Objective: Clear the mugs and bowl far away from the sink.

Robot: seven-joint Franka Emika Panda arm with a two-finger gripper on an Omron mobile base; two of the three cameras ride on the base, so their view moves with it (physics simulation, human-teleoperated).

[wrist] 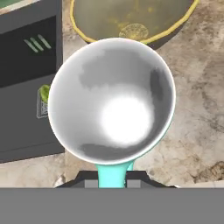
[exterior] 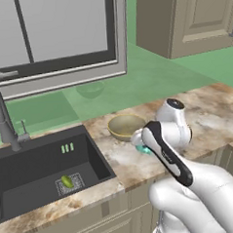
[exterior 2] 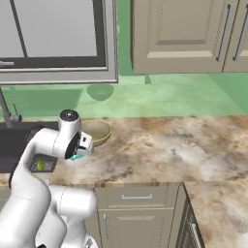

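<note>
In the hand view I look straight down into the teal mug (wrist: pixel 111 100), white inside. My gripper (wrist: pixel 113 177) is shut on its teal handle. A sliver of the teal mug (exterior: pixel 144 149) shows under the hand, over the counter just right of the sink (exterior: pixel 24 165) and in front of the bowl (exterior: pixel 125 126); I cannot tell whether it touches the counter. The tan-olive bowl (wrist: pixel 131 17) stands on the counter just beyond the mug. The green cucumber-like vegetable (exterior: pixel 67 181) lies in the dark basin on the grey rack.
The curved grey faucet (exterior: pixel 4 120) stands at the sink's back left. The marble counter (exterior 2: pixel 184 145) stretches far to the right. Wall cabinets (exterior 2: pixel 193 34) hang above it, and a window (exterior: pixel 50 34) sits over the sink.
</note>
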